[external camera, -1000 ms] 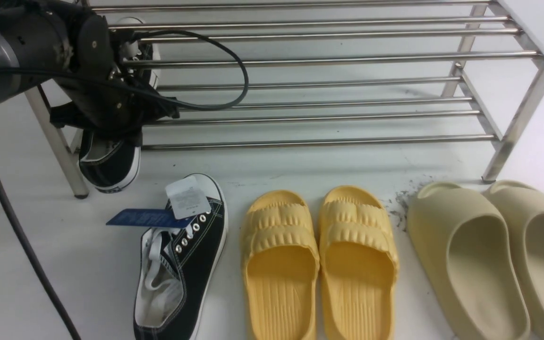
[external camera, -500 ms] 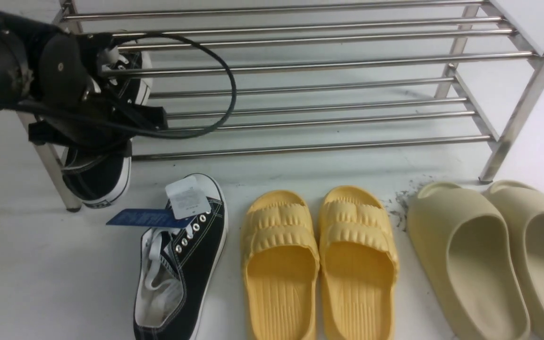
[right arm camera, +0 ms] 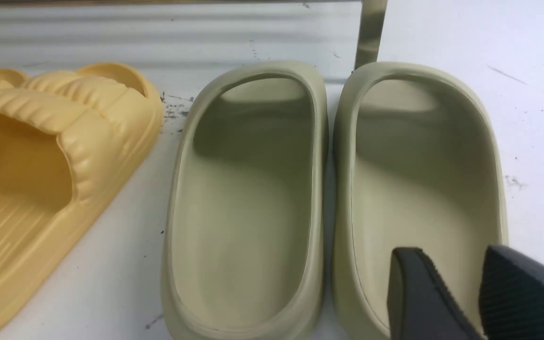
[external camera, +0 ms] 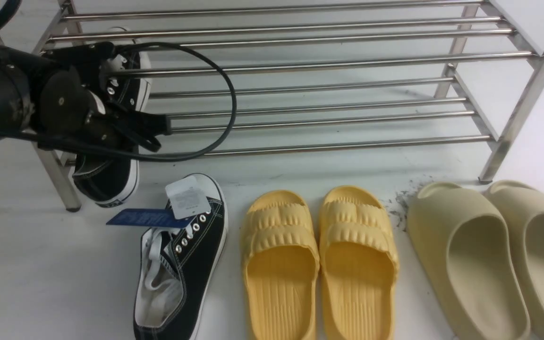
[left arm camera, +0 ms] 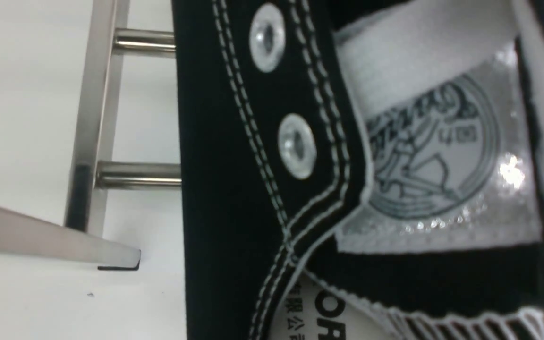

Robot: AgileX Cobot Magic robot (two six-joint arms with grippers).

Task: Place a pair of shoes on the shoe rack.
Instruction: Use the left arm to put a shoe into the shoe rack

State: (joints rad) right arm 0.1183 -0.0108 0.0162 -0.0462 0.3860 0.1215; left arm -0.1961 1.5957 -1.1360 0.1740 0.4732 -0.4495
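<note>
Clamping one black sneaker [external camera: 111,182] with my left gripper [external camera: 111,125], jaws closed on it; the fingertips themselves are hidden from view. Sneaker sits at the left end of the metal rack [external camera: 328,61], toe inward behind the upper-tier tubes, heel jutting out past the front lower tube toward me. Cannot tell whether its sole bears on the lower tier. Left wrist view: dark canvas, two silver eyelets [left arm camera: 296,146], white stitching and a printed label [left arm camera: 432,141] close up, rack tubes beside them.

Second sneaker [external camera: 196,264] on the white surface [external camera: 88,283], in front of the rack, toe toward it; white laces [external camera: 158,269] tucked inside, a white tag [external camera: 188,197] and a blue tag [external camera: 147,218] lying across its front part.

To its right, yellow slides [external camera: 279,236] side by side, then beige slides [external camera: 470,255], also paired, near the rack's right front leg [external camera: 513,127].

Right gripper [right arm camera: 451,255]: fingers apart, one beige slide visible between them; nothing gripped.
</note>
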